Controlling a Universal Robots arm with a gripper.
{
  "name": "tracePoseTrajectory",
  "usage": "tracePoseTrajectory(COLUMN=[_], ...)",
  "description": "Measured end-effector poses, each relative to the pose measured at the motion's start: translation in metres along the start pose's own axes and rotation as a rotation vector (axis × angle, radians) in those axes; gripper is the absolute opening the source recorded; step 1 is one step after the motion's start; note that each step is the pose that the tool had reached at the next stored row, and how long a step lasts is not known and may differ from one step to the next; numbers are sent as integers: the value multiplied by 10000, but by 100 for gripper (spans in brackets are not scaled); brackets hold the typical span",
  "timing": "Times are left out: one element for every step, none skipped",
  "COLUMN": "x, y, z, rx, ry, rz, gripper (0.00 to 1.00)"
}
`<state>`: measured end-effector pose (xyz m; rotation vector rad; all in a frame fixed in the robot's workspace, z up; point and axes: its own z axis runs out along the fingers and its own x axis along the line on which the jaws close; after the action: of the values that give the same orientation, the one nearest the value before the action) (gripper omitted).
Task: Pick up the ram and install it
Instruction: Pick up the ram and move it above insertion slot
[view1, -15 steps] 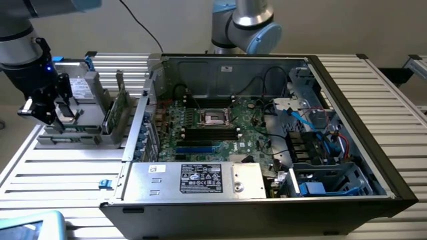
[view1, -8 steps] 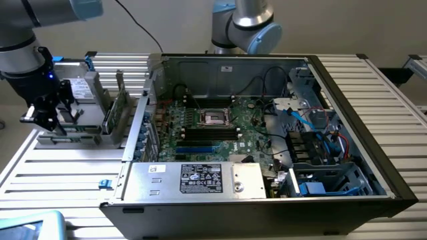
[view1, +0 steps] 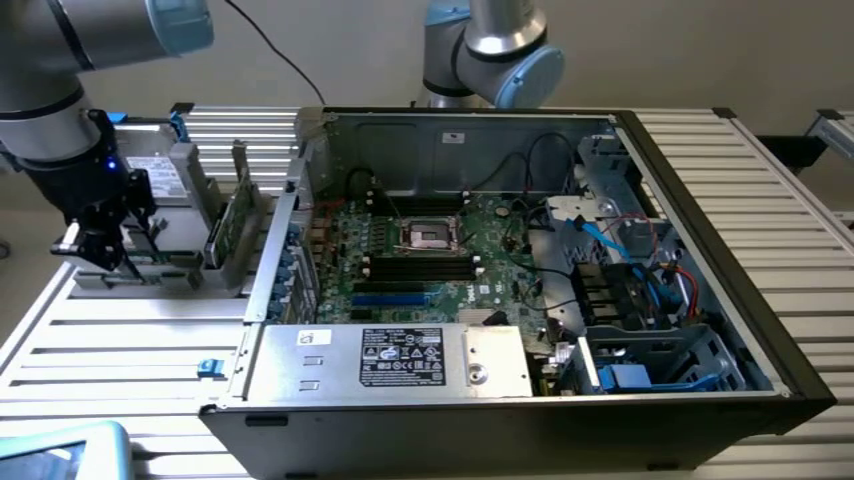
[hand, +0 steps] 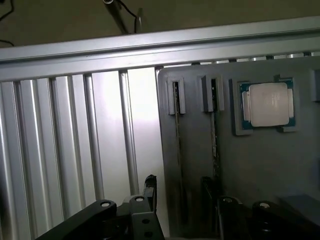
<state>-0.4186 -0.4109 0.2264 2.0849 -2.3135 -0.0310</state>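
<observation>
Two ram sticks stand on edge in slots of a grey holder plate (hand: 260, 170). In the wrist view they are thin dark lines, one ram stick (hand: 177, 150) beside the other (hand: 215, 140). My gripper (hand: 178, 187) is open above the plate, and the first stick's line runs between its dark fingertips (hand: 149, 186) without touching them. In the exterior view my gripper (view1: 100, 250) hangs over the grey holder (view1: 147, 275) at the exterior view's left, near upright green boards (view1: 243, 225). The open computer case holds the motherboard (view1: 400, 265) with dark memory slots (view1: 420, 268).
A silver processor chip (hand: 269, 104) lies in a recess of the holder. The case wall (view1: 274, 250) stands right beside the holder. A metal power-supply box (view1: 394, 357) and cables (view1: 614, 250) crowd the case. A second arm's base (view1: 487, 50) rises behind it. Ribbed aluminium tabletop (hand: 65, 150) surrounds everything.
</observation>
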Motion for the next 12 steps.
tracePoseTrajectory(x=[0, -1, -4, -11, -20, -30, -38, -41, -40, -40, -41, -42], y=[-1, -1, -1, 3, 13, 22, 31, 38, 38, 37, 36, 37], z=[18, 37, 55, 73, 92, 109, 128, 146, 166, 183, 200, 217], rx=[1, 1, 1, 0, 0, -1, 1, 0, 1, 0, 1, 0], ry=[0, -1, 0, 0, 0, 0, -1, 0, 3, 4, 4, 4], rz=[6, 7, 7, 8, 9, 8, 8, 9, 8, 7, 7, 8], gripper=[49, 49, 49, 49, 49, 49, 49, 49, 49, 49, 49, 49])
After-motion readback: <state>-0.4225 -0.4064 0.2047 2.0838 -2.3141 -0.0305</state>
